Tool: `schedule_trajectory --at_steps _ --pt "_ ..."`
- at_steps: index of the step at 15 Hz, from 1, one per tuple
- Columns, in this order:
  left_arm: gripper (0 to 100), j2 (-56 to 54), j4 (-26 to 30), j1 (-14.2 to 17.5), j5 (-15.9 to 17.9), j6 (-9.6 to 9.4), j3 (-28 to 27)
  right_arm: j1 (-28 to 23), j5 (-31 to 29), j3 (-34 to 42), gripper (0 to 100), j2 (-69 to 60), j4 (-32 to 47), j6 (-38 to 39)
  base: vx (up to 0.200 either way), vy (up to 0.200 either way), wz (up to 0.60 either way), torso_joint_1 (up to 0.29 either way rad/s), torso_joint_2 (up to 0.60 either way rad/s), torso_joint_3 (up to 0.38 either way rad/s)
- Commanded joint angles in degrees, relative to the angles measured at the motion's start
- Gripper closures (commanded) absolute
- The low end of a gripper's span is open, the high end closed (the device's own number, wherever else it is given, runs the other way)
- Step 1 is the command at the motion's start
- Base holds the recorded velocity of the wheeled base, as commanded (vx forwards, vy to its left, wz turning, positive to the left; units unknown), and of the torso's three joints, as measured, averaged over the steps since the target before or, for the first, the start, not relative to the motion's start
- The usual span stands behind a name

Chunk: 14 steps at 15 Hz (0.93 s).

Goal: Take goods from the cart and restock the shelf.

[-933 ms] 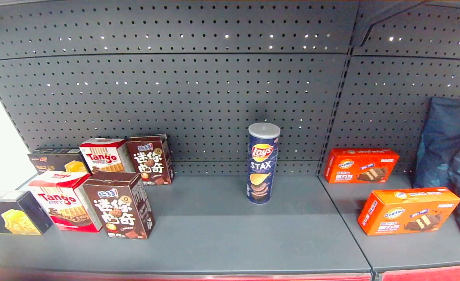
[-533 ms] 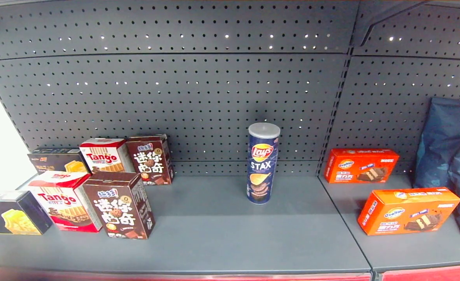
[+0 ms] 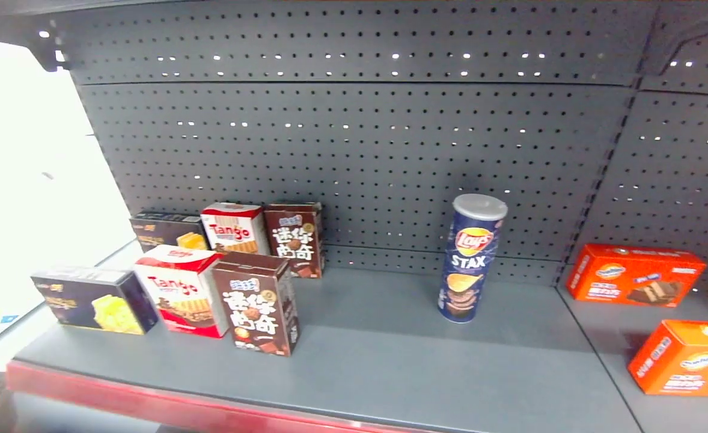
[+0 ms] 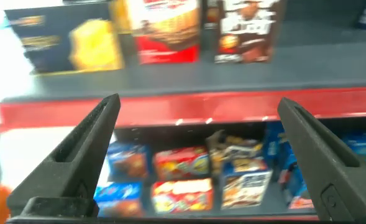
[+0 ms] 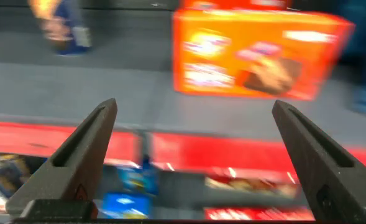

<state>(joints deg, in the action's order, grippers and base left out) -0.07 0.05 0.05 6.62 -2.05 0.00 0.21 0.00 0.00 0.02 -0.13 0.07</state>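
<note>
Currently both grippers are spread wide and empty: the left gripper (image 4: 198, 102) faces the shelf's (image 3: 390, 367) red front edge near the brown cookie box (image 3: 261, 304), the right gripper (image 5: 194, 104) near an orange wafer box (image 5: 257, 56). A chips can (image 3: 473, 258) stands upright mid-shelf, close to the pegboard back

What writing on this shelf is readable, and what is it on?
"Lay's": can.
"STAX": same can.
"Tango": both red boxes.
"迷你": both brown boxes.
Orange boxes, dark boxes: print too small to read.
Wrist views: all print blurred.
</note>
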Motion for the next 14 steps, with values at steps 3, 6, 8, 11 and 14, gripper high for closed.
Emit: schedule_trajectory --at_steps 3,6,8,11,14 --pt "0 0.07 0.04 0.04 -0.03 0.03 0.0 -0.03 0.0 0.0 0 -0.02 -0.04 0.01 0.0 0.0 0.6 0.002 0.0 0.001" --pt "0 0.07 0.04 0.04 -0.03 0.2 0.0 -0.03 0.0 0.0 0 -0.02 -0.04 0.01 0.0 0.0 0.6 0.002 0.0 0.002" --pt "0 0.07 0.04 0.04 -0.12 0.2 0.0 -0.03 0.0 0.0 0 -0.02 -0.04 0.01 0.0 0.0 0.6 0.0 0.0 0.0" --pt "0 0.07 0.04 0.04 -0.12 0.29 0.0 -0.03 0.0 0.0 0 -0.02 -0.04 0.01 0.0 0.0 0.6 0.001 0.0 0.006" --pt "0 0.07 0.04 0.04 -0.12 0.29 0.0 -0.03 0.0 0.0 0 -0.02 -0.04 -0.07 0.0 0.0 0.6 0.004 0.0 0.001"
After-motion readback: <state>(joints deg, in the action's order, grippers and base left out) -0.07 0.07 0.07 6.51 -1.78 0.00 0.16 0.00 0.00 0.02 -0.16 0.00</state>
